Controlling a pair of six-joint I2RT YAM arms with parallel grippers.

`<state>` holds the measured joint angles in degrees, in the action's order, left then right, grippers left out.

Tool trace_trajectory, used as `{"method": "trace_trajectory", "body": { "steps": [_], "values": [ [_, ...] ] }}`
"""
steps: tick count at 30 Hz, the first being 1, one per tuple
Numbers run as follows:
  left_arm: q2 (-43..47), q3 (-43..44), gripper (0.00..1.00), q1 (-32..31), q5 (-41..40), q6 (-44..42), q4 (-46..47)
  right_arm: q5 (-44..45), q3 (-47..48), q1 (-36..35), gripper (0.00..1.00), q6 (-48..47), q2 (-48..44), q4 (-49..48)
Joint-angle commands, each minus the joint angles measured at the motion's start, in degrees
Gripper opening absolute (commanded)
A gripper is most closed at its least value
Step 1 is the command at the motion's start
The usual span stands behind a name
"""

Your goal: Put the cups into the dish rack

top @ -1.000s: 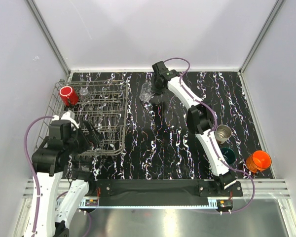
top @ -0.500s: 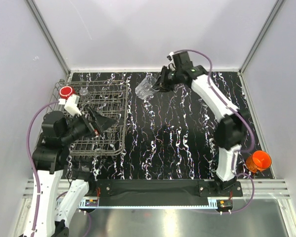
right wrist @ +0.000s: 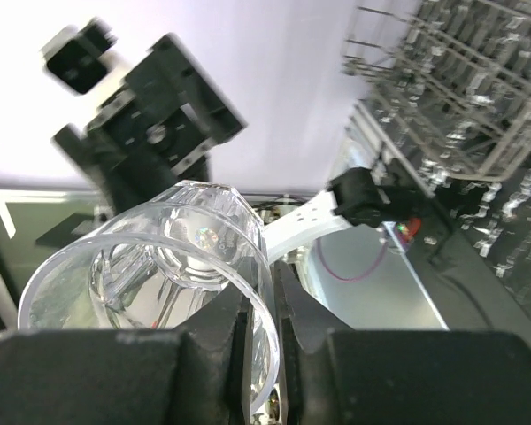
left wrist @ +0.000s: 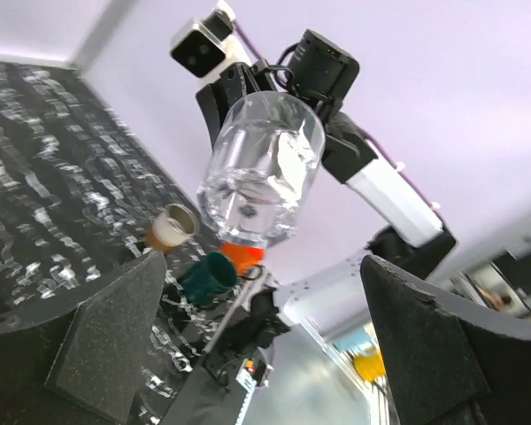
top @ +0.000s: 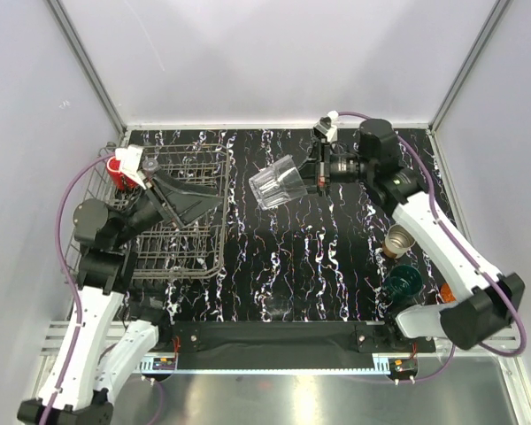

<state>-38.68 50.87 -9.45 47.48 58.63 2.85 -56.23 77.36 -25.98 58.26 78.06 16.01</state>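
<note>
While left gripper (top: 197, 202) gapes, right gripper (top: 317, 173) pinches clear cup (top: 279, 186) — aloft

A black desk (top: 283, 257) streaked with white marbling is filling the middle of the top view. A back wall (top: 274, 62), a left wall (top: 26, 142) and a right wall (top: 513, 150) are closing it in, all plain white. Aluminium posts (top: 87, 66) are running up the two far corners. At the near edge a ribbed silver rail (top: 51, 339) is lying across, and a grey metal sheet (top: 292, 398) is spreading below it. In the left wrist view something small and yellow (left wrist: 372, 365) is showing far off, too blurred to name.
</note>
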Motion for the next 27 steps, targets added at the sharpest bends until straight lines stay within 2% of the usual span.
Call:
{"method": "trace_trajectory", "body": {
  "steps": [1, 6, 12, 27],
  "values": [
    [-3.41, 2.21, 0.99, -4.58, 2.79, 2.81, 12.43, -4.42, -1.77, -0.39, 0.01, 8.26, -5.37, -10.02],
    [-7.11, 5.73, 0.99, -15.83, -3.0, -0.88, 11.74, -3.98, -2.48, -0.65, 0.0, 12.75, -7.4, -14.94],
    [-10.8, 7.39, 0.99, -24.28, -9.69, -1.32, 15.51, -2.84, -1.86, -0.92, 0.0, 13.19, -6.87, -15.48],
    [-16.25, 12.06, 0.99, -26.93, -14.26, -2.65, 13.06, -2.4, -1.69, -1.88, 0.0, 11.79, -5.82, -14.78]
  ]
}}
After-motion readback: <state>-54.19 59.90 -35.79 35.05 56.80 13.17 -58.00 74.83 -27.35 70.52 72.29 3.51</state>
